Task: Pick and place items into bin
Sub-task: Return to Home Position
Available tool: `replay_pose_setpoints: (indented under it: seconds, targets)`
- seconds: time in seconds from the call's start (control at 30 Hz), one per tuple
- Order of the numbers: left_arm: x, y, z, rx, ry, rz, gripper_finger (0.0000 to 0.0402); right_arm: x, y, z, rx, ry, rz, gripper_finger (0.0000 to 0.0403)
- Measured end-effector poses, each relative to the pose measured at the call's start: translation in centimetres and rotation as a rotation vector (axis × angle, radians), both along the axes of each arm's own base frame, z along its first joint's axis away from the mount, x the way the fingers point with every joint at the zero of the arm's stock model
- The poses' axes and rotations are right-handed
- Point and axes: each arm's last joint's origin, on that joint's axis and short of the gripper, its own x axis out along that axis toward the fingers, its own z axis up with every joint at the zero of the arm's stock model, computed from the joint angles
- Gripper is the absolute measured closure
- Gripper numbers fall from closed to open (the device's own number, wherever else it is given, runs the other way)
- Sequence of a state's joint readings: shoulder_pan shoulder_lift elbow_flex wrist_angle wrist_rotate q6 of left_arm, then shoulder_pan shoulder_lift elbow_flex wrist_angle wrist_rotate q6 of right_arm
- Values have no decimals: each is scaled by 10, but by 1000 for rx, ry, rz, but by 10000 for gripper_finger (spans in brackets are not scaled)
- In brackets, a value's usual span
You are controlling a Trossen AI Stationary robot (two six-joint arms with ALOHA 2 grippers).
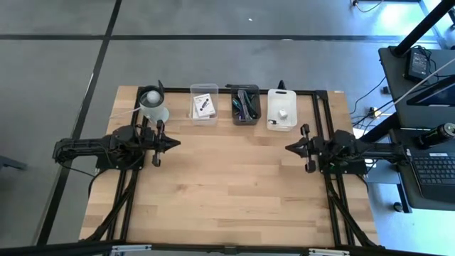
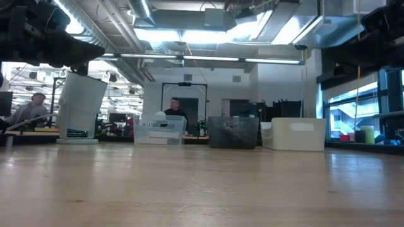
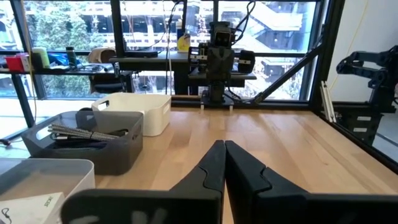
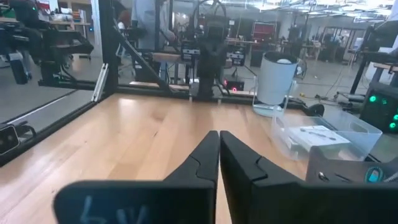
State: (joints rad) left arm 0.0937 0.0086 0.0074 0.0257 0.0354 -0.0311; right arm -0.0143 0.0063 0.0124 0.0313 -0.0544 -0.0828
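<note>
- The left gripper [image 1: 175, 142] hovers over the left side of the table [image 1: 227, 192], pointing toward the middle. Its fingers [image 3: 210, 167] are pressed together with nothing between them.
- At the far edge, just beyond the left gripper, stands a white lamp with a cylindrical shade [image 1: 153, 105]. It is upright, and a round white bulb can be seen in the top of its shade.
- Next along the far edge is the transparent bin [image 1: 193, 91]. A white card box with black print [image 1: 203, 106] lies flat inside it, well apart from both pairs of fingers.
- Just beside it sits the dark grey bin [image 1: 235, 114], holding a tangle of dark cables and sticks [image 1: 246, 104] with a bit of teal among them. The left wrist view shows a grey ribbed cable [image 3: 87, 132] lying across the top of this pile.
- The white bin [image 1: 272, 121] closes the row. A small white adapter [image 1: 283, 114] rests on its floor.
- The three bins stand close together in a line, between the two arms and farther back than either gripper.
- The right gripper [image 1: 288, 148] hovers over the right side of the table, facing the left one across bare wood. Its fingers [image 4: 208, 163] are closed on each other and hold nothing.
- Apart from the lamp, no item lies near either gripper; all the others that can be seen are in the bins.
</note>
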Motion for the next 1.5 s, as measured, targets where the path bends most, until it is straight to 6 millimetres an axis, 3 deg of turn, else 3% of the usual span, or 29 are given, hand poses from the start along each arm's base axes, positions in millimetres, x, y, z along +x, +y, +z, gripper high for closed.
replay_pose_setpoints:
  seconds: [1.5]
  targets:
    - [0,0,0,0,0,1,396,0,0,0,0,6,-1,377]
